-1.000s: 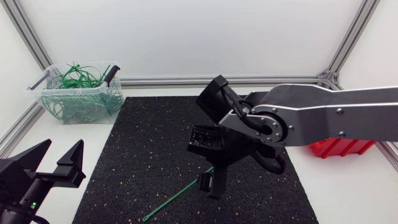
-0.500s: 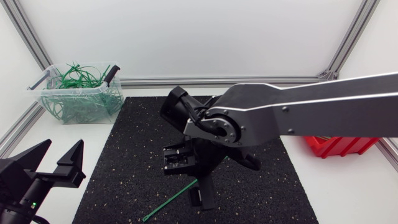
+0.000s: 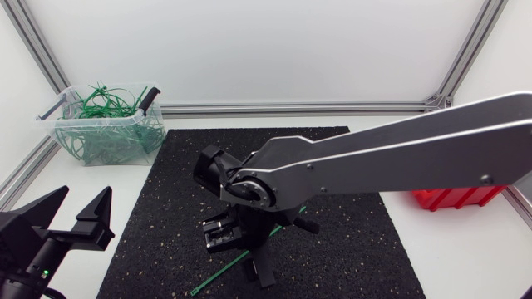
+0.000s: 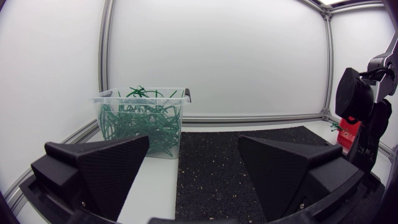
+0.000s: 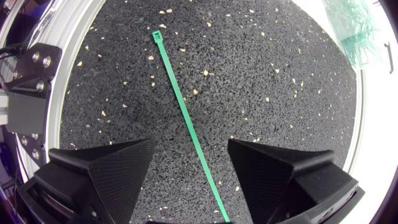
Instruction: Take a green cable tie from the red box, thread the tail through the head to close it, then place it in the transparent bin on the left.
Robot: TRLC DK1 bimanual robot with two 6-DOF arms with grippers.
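Right wrist view: your right gripper [image 5: 191, 146] stands wide open astride the green cable tie [image 5: 187, 116], whose length runs straight ahead between its fingers.

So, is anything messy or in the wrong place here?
One green tie lies loose and straight on the black mat, not closed, between the right gripper's open fingers. A few ties poke up over the bin's rim. Nothing looks broken or spilled.
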